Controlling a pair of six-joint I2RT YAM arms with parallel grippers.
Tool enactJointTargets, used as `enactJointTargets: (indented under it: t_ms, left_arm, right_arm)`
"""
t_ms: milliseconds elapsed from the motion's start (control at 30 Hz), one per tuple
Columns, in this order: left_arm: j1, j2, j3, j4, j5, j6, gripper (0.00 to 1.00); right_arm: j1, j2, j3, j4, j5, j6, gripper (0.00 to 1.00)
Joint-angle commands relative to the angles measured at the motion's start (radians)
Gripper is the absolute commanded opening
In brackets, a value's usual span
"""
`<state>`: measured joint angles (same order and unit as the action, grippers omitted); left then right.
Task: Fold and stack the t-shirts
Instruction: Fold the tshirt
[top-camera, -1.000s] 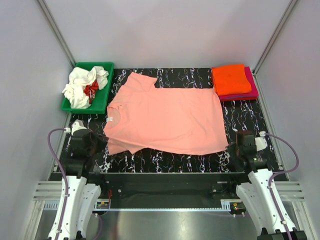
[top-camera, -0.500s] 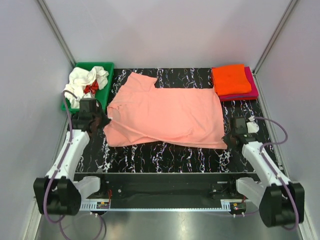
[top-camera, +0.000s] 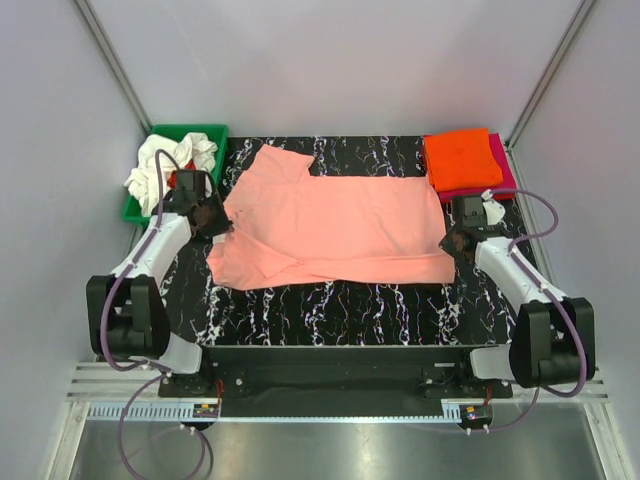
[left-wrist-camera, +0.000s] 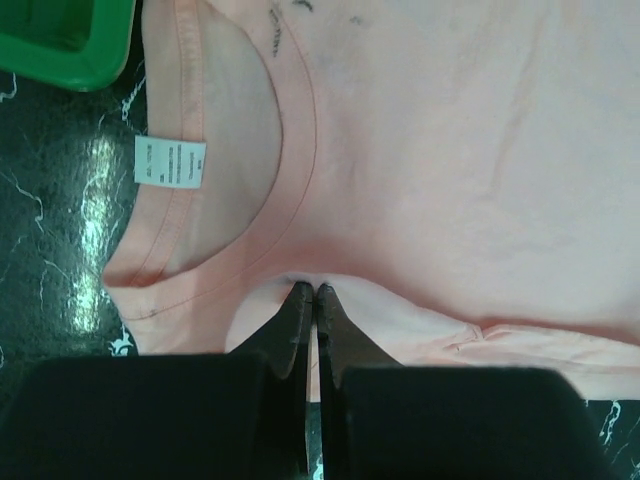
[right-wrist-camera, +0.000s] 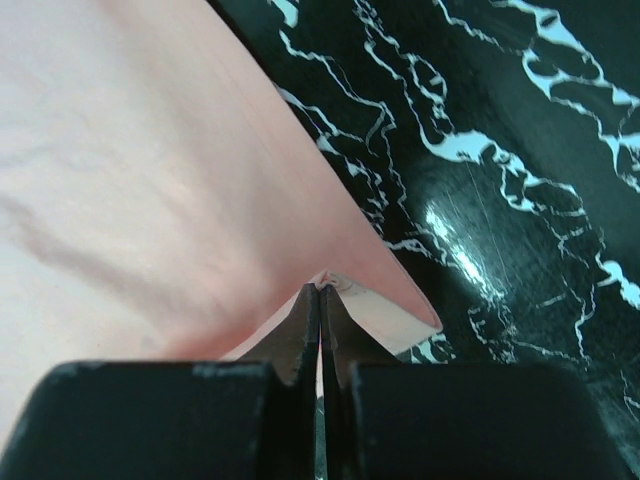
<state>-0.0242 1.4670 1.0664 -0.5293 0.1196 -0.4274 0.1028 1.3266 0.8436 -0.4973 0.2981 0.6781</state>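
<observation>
A: Lying where, the salmon-pink short-sleeved cloth t-shirt (top-camera: 340, 225)?

B: Spread across the middle of the black white-veined surface (top-camera: 340, 310), collar to the left.

A: And the left hand (left-wrist-camera: 312, 292)?

B: Fingers pressed together on the pink cloth just beside the collar, near the white label (left-wrist-camera: 170, 162).

A: The right hand (right-wrist-camera: 320, 290)?

B: Clamped on the shirt's right hem corner, which curls up off the surface.

A: The rest?

B: A folded bright orange t-shirt (top-camera: 460, 158) sits on a folded magenta t-shirt (top-camera: 503, 178) at the far right corner. Crumpled white t-shirts (top-camera: 155, 170) and a red t-shirt (top-camera: 183, 178) fill the green plastic bin (top-camera: 205, 135) at the far left.
</observation>
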Motion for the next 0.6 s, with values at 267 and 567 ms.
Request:
enactJointTargets:
  t_ms: [267, 567]
  left_arm:
    - [0.004, 0.157, 0.202, 0.042, 0.089, 0.128, 0.00]
    - [0.009, 0.200, 0.247, 0.035, 0.046, 0.168, 0.00]
  right_arm:
    - [-0.017, 0.157, 0.118, 0.040, 0.067, -0.068, 0.00]
    - [-0.029, 0.206, 0.157, 0.065, 0.110, -0.084, 0.00]
